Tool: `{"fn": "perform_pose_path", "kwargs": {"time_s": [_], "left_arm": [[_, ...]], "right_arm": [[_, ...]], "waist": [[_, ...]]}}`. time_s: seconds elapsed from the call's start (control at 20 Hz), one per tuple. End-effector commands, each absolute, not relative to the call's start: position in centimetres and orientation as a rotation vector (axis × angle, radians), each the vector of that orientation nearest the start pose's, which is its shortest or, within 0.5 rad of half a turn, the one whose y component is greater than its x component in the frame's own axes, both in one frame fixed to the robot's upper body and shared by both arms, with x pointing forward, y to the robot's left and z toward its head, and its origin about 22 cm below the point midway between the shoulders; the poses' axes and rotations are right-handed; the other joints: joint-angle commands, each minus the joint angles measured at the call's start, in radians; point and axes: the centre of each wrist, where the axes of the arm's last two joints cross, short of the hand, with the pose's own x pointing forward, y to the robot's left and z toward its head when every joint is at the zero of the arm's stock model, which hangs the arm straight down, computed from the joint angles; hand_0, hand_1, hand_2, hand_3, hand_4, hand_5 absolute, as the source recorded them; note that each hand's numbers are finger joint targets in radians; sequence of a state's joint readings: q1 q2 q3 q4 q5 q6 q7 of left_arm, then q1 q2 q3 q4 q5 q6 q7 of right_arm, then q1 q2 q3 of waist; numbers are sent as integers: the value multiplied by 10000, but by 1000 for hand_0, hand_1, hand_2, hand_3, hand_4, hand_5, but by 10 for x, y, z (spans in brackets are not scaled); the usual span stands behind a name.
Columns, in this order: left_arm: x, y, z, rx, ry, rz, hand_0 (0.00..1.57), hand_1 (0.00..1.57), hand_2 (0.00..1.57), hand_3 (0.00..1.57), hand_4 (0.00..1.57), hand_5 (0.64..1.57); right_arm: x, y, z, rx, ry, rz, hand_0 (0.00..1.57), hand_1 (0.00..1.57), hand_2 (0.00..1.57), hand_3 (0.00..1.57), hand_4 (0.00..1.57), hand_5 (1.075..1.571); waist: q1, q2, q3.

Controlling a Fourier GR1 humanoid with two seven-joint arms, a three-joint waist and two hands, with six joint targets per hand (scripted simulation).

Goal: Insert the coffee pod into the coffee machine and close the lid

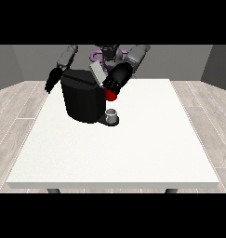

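The coffee machine (82, 100), a squat black box-shaped appliance with rounded edges, stands upright on the large white table (115, 153), in the table's far half and towards the view's left. Its flat grey lid (97, 73) is raised, tilted up above the machine's top on the side towards the view's right. A small grey cup-shaped thing (112, 114) sits on the machine's low dark base, just beside the body at its lower corner at the view's right.

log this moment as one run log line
hand at view's right: at coffee machine top, by raised lid | hand at view's left: hanging beside machine | grey cup: on machine's base
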State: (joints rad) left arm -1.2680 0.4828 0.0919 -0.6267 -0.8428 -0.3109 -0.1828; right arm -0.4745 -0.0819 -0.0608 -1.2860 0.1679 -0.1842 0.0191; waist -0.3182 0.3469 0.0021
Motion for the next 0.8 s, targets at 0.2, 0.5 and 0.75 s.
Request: {"fn": "perform_pose_path", "kwargs": {"time_s": [0.2, 0.5, 0.75], "left_arm": [[460, 232, 306, 8263, -17240, -11634, 1247, 1247, 1211, 957, 0, 1571], [463, 240, 279, 8512, -17505, -11598, 1232, 1232, 1211, 967, 0, 1571], [456, 279, 307, 9547, -17322, -11891, 1088, 1088, 1075, 800, 0, 1571]], "right_arm": [[358, -214, 64, -2854, -17336, 1003, 0, 0, 0, 0, 99, 1571], [354, -209, 66, -2968, -17371, 1349, 0, 0, 0, 0, 147, 1571], [353, -195, 84, -2814, -17496, 1511, 0, 0, 0, 0, 160, 1571]], "waist": [[172, 226, -14], [-4, 396, -19], [-292, 449, -23]]}}
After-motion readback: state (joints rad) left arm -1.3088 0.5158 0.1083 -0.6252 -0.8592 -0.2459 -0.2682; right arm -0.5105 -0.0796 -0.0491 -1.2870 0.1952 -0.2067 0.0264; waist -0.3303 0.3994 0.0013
